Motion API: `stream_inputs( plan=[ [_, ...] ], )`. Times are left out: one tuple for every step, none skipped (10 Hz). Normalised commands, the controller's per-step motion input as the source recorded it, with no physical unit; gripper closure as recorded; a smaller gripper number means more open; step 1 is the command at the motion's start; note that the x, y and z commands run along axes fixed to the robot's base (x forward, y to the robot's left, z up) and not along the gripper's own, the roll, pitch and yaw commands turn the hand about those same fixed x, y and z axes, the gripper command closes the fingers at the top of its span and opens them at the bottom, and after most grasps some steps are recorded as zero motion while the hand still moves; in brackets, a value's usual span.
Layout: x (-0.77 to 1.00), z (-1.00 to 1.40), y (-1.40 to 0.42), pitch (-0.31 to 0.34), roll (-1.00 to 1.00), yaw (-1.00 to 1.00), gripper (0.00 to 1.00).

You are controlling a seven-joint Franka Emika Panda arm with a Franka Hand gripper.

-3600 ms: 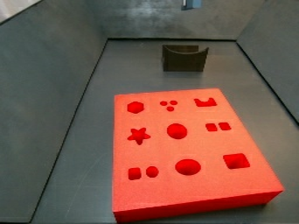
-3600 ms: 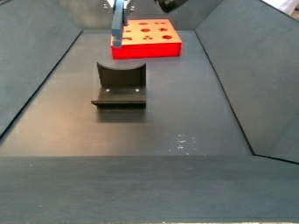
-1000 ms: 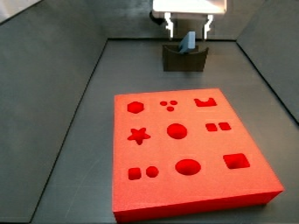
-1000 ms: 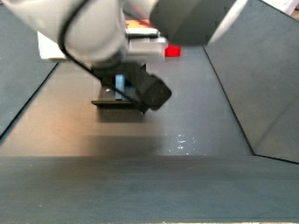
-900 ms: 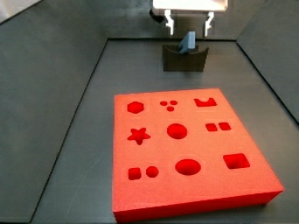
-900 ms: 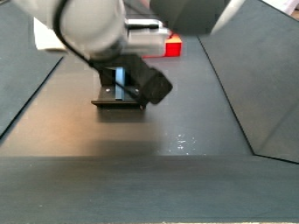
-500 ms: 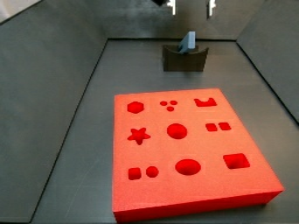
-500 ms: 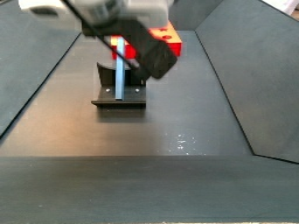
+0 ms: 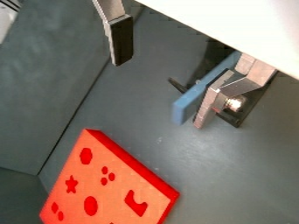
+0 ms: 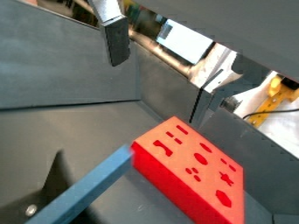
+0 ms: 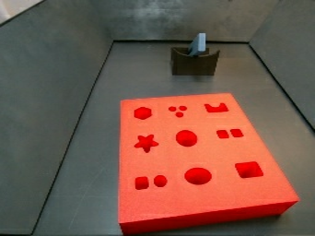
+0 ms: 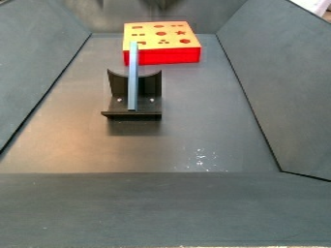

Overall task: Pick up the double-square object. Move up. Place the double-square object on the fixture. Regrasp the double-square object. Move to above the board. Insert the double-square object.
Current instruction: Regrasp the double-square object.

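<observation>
The pale blue double-square object [image 11: 200, 42] stands upright in the notch of the dark fixture [image 11: 193, 63] at the far end of the floor; from the other side the object [image 12: 132, 77] rises as a tall thin bar over the fixture [image 12: 132, 107]. The red board [image 11: 197, 157] lies flat nearer the front. My gripper is out of both side views. In both wrist views the gripper [image 9: 162, 92] [image 10: 158, 87] hangs above, open, with nothing between its fingers [image 9: 117, 37]; the object [image 9: 194, 100] [image 10: 82, 188] is below, free of them, and so is the board [image 9: 103, 182] [image 10: 193, 168].
Sloping grey walls [image 11: 55, 37] enclose the dark floor on all sides. The board [image 12: 162, 44] lies just behind the fixture in a side view. Bare floor [image 12: 168, 174] stretches in front of the fixture.
My gripper let go of the double-square object and rose out of both side views. The object now stands in the fixture.
</observation>
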Motion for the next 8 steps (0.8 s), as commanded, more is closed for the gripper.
stream_inputs(
  plan=[
    [-0.04,0.38,-0.7,0.036,1.0,0.02,0.0],
    [-0.02,0.15,-0.5,0.035,1.0,0.02,0.0],
    [-0.01,0.06,-0.22,0.034,1.0,0.02,0.0],
    [-0.02,0.06,-0.05,0.033,1.0,0.02,0.0],
    [-0.02,0.05,-0.03,0.032,1.0,0.02,0.0],
    [-0.01,0.02,-0.05,0.028,1.0,0.02,0.0],
    [0.0,0.02,-0.03,0.025,1.0,0.02,0.0],
    [0.0,0.02,-0.02,0.023,1.0,0.02,0.0]
  ],
)
